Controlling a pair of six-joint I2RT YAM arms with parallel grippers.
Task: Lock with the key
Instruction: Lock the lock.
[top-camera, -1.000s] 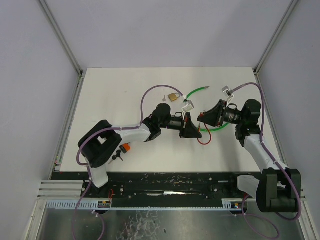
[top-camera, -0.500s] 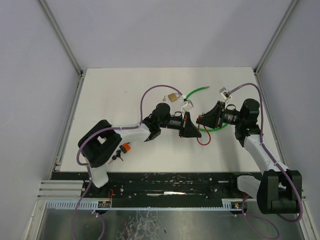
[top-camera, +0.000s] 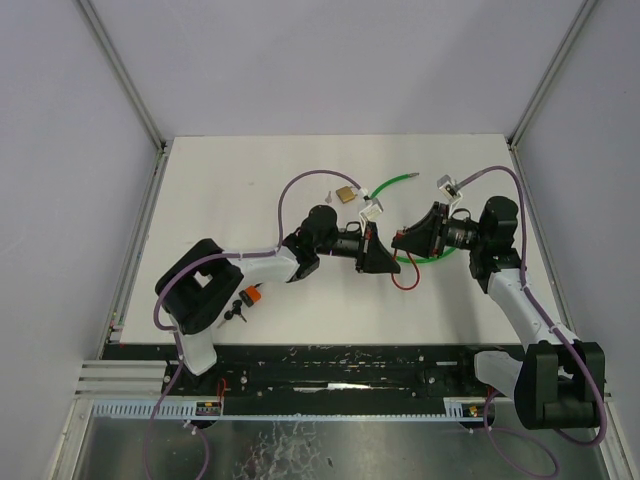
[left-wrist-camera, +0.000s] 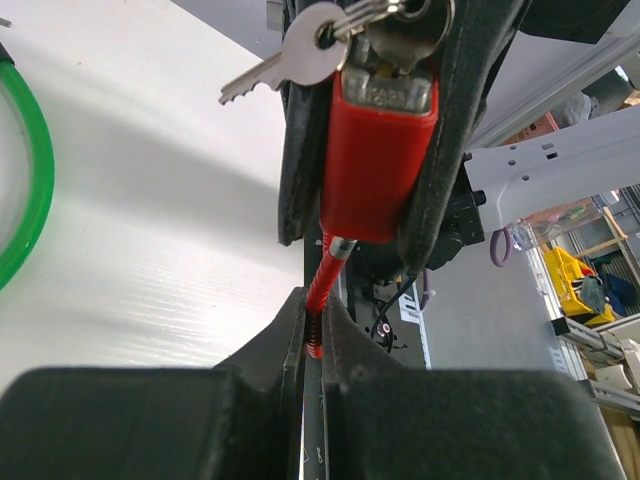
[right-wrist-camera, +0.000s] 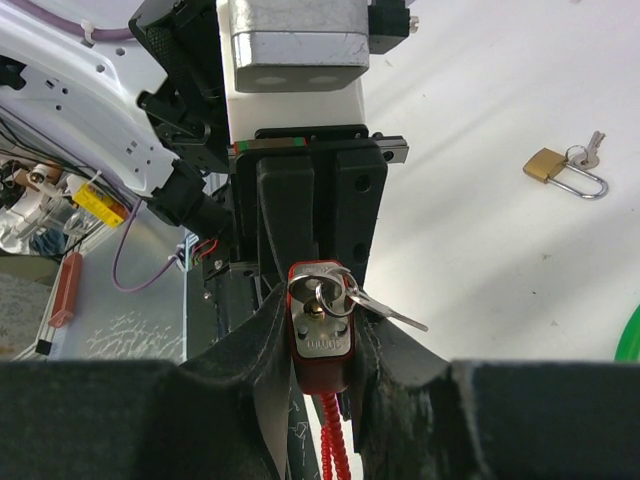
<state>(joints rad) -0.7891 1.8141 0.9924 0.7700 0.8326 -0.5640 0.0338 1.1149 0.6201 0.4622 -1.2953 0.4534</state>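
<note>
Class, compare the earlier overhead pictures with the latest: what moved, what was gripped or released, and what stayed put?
The right gripper and left gripper drifted slightly leftward in the overhead view. Nothing was taken or released: the right stays shut on the red rectangular lock, the left on its red cable. The brass padlock and green cable loop lie unmoved.

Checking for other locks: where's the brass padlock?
Top view: the brass padlock lies on the table, far middle, just left of the green cable.
</note>
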